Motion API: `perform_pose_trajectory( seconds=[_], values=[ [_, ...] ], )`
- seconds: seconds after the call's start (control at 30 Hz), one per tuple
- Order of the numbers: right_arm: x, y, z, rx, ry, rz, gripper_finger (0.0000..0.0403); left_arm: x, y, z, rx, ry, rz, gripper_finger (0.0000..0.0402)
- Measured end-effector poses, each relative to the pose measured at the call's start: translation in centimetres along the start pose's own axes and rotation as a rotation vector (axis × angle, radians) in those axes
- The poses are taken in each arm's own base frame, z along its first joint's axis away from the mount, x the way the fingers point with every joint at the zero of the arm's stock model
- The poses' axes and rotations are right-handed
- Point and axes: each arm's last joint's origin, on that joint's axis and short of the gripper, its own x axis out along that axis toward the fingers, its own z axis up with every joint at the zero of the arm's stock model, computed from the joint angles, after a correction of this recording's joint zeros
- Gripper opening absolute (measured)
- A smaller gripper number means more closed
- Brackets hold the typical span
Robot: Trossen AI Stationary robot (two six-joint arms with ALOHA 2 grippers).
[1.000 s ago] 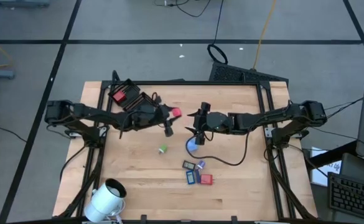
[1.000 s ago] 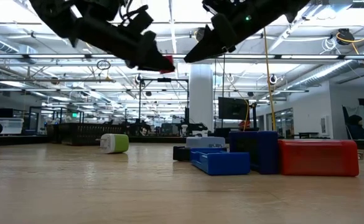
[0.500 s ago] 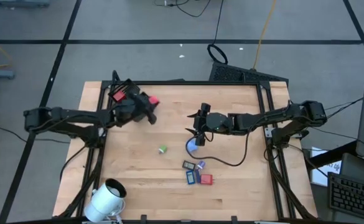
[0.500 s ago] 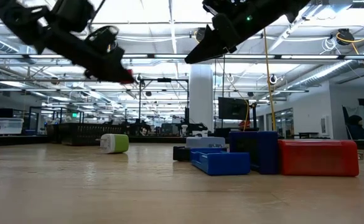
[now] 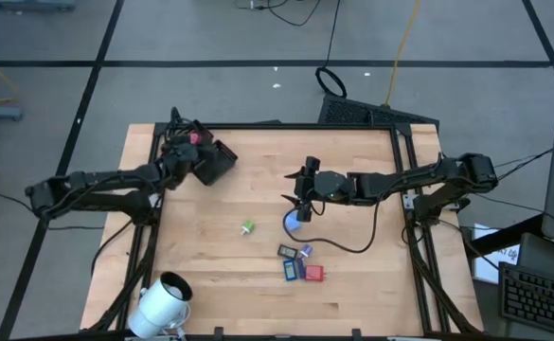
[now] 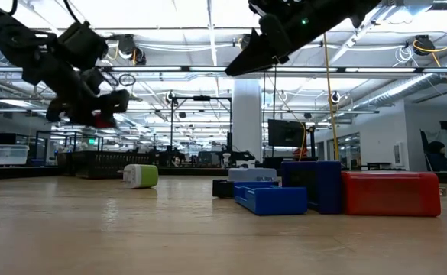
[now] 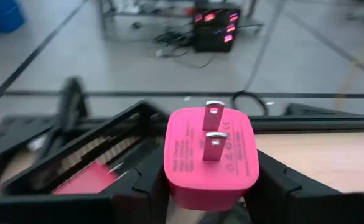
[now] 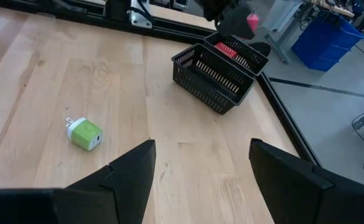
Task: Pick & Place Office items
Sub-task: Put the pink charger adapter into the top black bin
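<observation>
Near edge: white cylinder point(image 5: 164, 297), untouched. Mid-table cluster of small blue/red office items point(image 5: 300, 265) plus green-white charger point(image 5: 247, 227) wait to be picked. R gripper point(image 5: 300, 203) hovers over centre, jaws wide, holding nothing, likely parked for the next grab. Far-left corner: L gripper point(image 5: 197, 142) sits over the black tray point(image 5: 222, 161), jaws clamped part-closed on pink plug charger point(image 7: 210, 154), prongs outward, prob for drop-in. Vs 1 s ago: L arm carried charger from centre to the tray; R arm unmoved.
</observation>
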Motion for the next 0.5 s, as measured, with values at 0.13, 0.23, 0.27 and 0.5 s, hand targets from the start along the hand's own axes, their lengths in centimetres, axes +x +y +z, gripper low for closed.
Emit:
perform_pose_trajectory(
  seconds=[0.13, 0.23, 0.27, 0.5],
  values=[
    [0.0, 0.0, 0.0, 0.002, -0.003, 0.0, 0.0254, 0.6, 1.3, -0.4, -0.027, 0.047, 0.101, 0.0164],
    [0.0, 0.0, 0.0, 0.002, -0.004, 0.0, 0.0254, 0.9, 2.0, -0.5, -0.016, 0.076, 0.157, 0.0159],
    [0.0, 0.0, 0.0, 0.002, -0.004, 0.0, 0.0254, 1.0, 2.2, -0.5, -0.011, 0.083, 0.172, 0.0157],
    [0.0, 0.0, 0.2, 0.007, -0.016, -0.002, 0.0254, 1.4, 2.9, -0.4, 0.018, 0.094, 0.217, 0.018]
  ],
)
